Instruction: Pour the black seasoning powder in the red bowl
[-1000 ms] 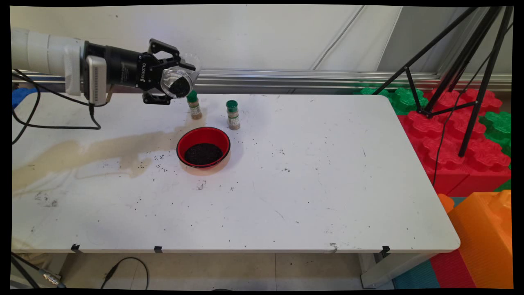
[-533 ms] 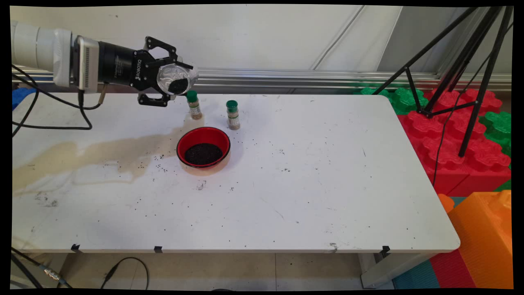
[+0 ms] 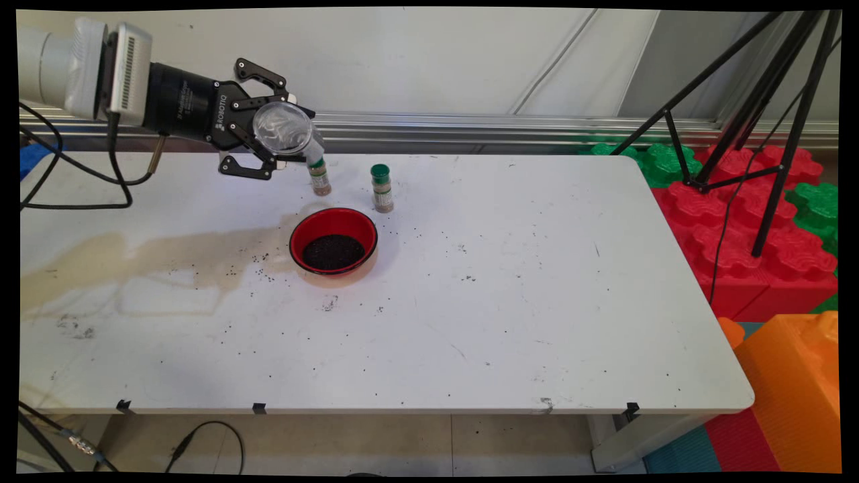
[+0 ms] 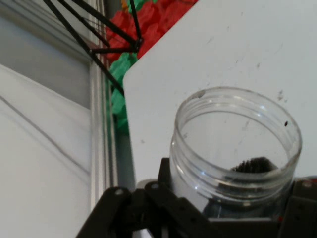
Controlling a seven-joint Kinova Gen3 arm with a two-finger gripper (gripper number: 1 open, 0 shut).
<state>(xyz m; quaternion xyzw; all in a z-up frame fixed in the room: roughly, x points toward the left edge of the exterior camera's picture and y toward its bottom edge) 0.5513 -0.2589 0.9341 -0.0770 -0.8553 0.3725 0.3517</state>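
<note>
Clear plastic jar [image 3: 284, 129] sits clamped in the gripper [image 3: 282, 137], held tipped on its side in the air above the table's [image 3: 510, 308] far left part, just over the left one of two green-capped spice bottles. In the main view the jar's round bottom faces the camera and sits just above the cap of the left spice bottle [image 3: 320, 178]; the right spice bottle [image 3: 382, 188] stands upright a little to the right. Just in front of both bottles rests a red bowl [image 3: 333, 240] holding dark seeds [image 3: 333, 251], with scattered dark specks on the table around it and the arm's brownish shadow [image 3: 154, 251] spreading to the left. Black tripod legs [image 3: 772, 100] and red and green foam blocks [image 3: 745, 221] stand beyond the table's right end.

In the hand view the jar [image 4: 237, 151] fills the lower right, its threaded mouth open and pointing up toward the camera, a small heap of dark seeds [image 4: 253, 165] lying inside against its lower wall. The gripper's [image 4: 218, 208] black linkage closes around the jar's body. Behind it lie the white table [image 4: 198, 64], the tripod [image 4: 104, 29] and the foam blocks [image 4: 143, 29].
</note>
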